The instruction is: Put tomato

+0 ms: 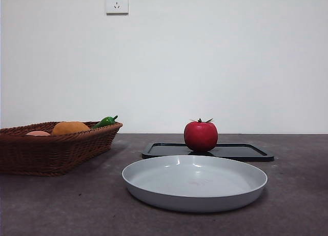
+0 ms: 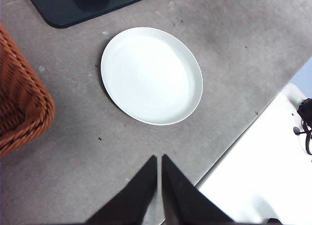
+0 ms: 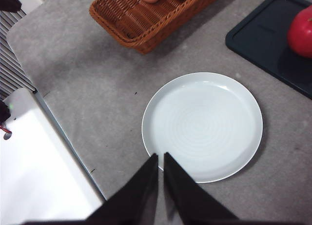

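Glossy round red tomato (image 1: 201, 136) with a small dark green leafy stem sits upright on the flat black rectangular tray (image 1: 246, 152), near that tray's middle. In the right wrist view only part of it shows at the frame edge. Skin looks smooth and unmarked, with 1 soft highlight on the front

Shallow round pale grey plate (image 1: 195, 182) lies bare on the grey table (image 1: 297, 205), just in front of the tray and nearest the arms. My read: it's staged as the drop spot, with the tomato set apart on the tray so it can be approached from above with nothing crowding it

Brown woven wicker basket (image 1: 51, 151) is off to the side, well apart from the tomato. It holds an orange round fruit (image 1: 70, 127), a small green pepper (image 1: 105, 122) and a pale pinkish round item (image 1: 38, 133)

Left gripper (image 2: 159, 159) hangs high over the table near the plate, jaws closed together, holding nothing. Right gripper (image 3: 161, 156) hangs over the plate's near rim, jaws likewise clenched and empty. Neither is near the tomato; pick not yet begun
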`<move>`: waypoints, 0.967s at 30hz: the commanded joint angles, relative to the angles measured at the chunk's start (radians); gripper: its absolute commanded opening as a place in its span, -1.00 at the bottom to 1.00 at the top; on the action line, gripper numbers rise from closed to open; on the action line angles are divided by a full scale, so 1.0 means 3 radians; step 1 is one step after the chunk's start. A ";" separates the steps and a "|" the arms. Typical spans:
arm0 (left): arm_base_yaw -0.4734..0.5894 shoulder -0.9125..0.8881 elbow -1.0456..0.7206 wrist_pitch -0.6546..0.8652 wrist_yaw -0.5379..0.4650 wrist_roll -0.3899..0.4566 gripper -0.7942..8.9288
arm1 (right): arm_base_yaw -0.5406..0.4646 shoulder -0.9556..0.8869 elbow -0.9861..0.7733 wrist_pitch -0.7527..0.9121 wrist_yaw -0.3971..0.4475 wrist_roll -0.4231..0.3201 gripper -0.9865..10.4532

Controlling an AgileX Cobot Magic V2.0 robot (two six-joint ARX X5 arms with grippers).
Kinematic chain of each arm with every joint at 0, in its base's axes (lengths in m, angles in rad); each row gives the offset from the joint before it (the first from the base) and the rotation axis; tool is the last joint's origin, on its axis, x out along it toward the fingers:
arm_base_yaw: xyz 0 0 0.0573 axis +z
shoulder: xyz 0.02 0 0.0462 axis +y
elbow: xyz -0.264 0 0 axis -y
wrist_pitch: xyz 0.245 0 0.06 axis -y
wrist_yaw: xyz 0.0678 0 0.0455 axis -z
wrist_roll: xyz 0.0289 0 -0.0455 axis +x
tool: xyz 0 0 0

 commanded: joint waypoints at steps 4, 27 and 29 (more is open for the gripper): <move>-0.0013 0.0020 0.0065 0.0017 0.0027 0.0017 -0.82 | 0.0019 0.0023 0.0013 0.0036 -0.0003 0.0036 -0.82; -0.0013 0.0019 0.0065 0.0017 0.0027 0.0017 -0.82 | 0.0018 0.0023 0.0013 0.0113 -0.0001 0.0034 -0.82; -0.0013 0.0001 0.0065 0.0027 0.0025 0.0024 -0.82 | 0.0018 0.0023 0.0013 0.0113 -0.0001 0.0034 -0.82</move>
